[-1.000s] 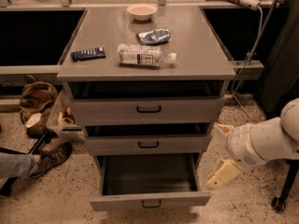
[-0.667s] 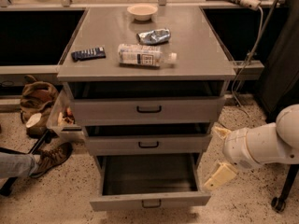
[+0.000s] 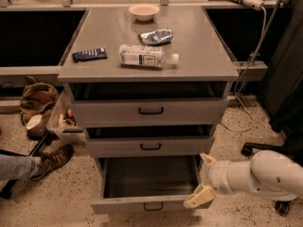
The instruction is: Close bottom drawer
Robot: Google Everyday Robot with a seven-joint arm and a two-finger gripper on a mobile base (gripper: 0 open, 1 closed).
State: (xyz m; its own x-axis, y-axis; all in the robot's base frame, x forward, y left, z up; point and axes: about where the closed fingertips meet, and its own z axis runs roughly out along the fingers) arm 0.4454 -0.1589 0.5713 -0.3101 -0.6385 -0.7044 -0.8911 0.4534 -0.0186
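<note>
The table (image 3: 199, 56) is a grey metal cabinet with a flat, matte top and three wide drawers, each with a small black loop handle. On top lie a round pale bowl (image 3: 144, 11), a crinkled foil bag (image 3: 155, 36) and a clear plastic bottle (image 3: 147, 56) on its side. The floor (image 3: 71, 193) is speckled stone. The bottom drawer (image 3: 124, 205) stands pulled well out, its deep plain grey inside showing. The tool (image 3: 203, 178), cream-coloured on a smooth white arm (image 3: 265, 176), sits at the drawer's right front corner, its two fingers spread apart, the lower one against the end of the drawer front.
</note>
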